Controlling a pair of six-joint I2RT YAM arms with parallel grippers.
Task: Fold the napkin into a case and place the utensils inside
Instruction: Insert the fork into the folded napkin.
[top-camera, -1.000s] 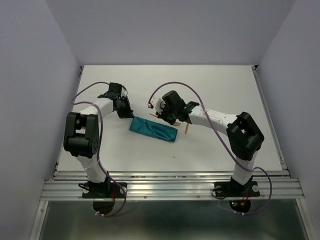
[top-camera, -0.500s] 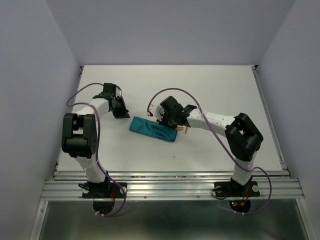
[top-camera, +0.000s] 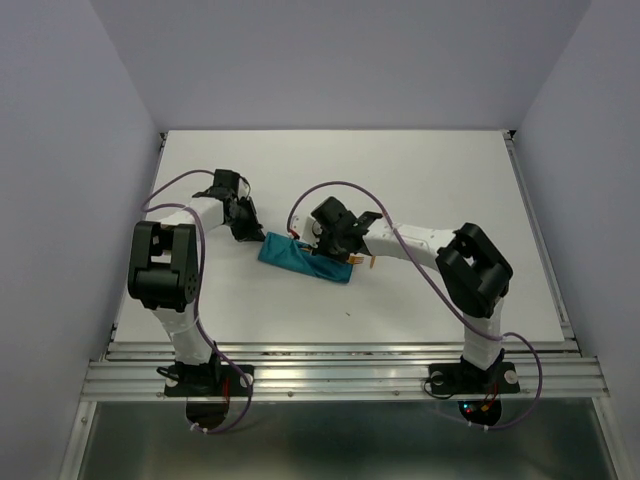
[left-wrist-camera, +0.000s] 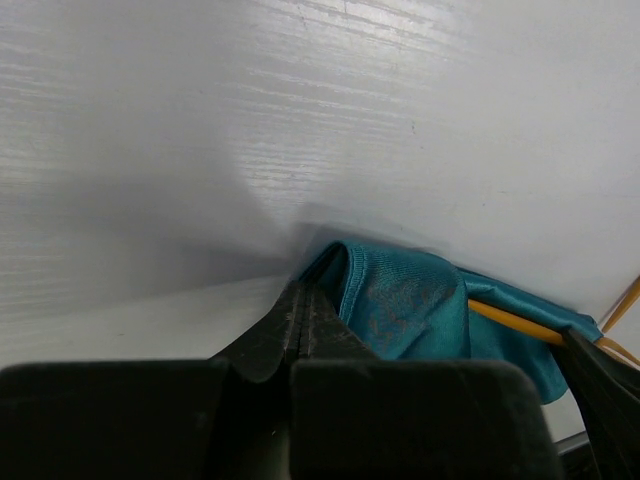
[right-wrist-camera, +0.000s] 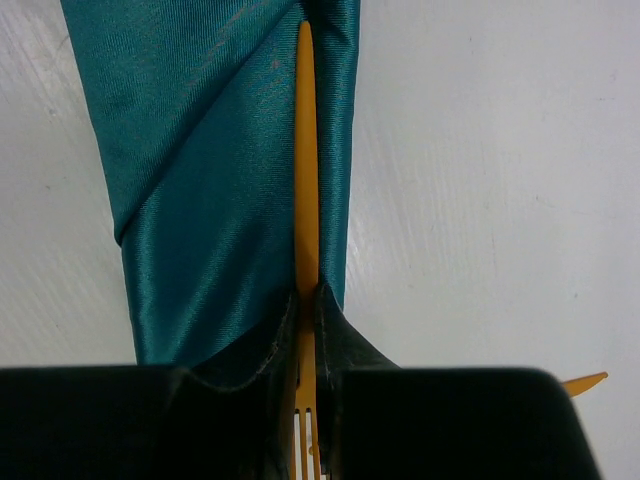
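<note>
Orange fork (right-wrist-camera: 306, 150) clamped in right fingers (right-wrist-camera: 345, 350) enters the case (right-wrist-camera: 200, 180) ahead; left fingers (left-wrist-camera: 282, 330), together, sit at its corner. Next, probably, push deeper.

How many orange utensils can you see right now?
2. The fork is pinched in the right gripper, its handle lying along the teal case. Only a tip of the second utensil shows, on the table beside that gripper.

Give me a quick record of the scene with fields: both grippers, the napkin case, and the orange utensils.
Case: folded, lying on the table
Fork: handle along the case's fold, tip showing
Other utensil: on the table beside the case
Left gripper: shut, tips at the case's corner
Right gripper: shut on the fork
</note>
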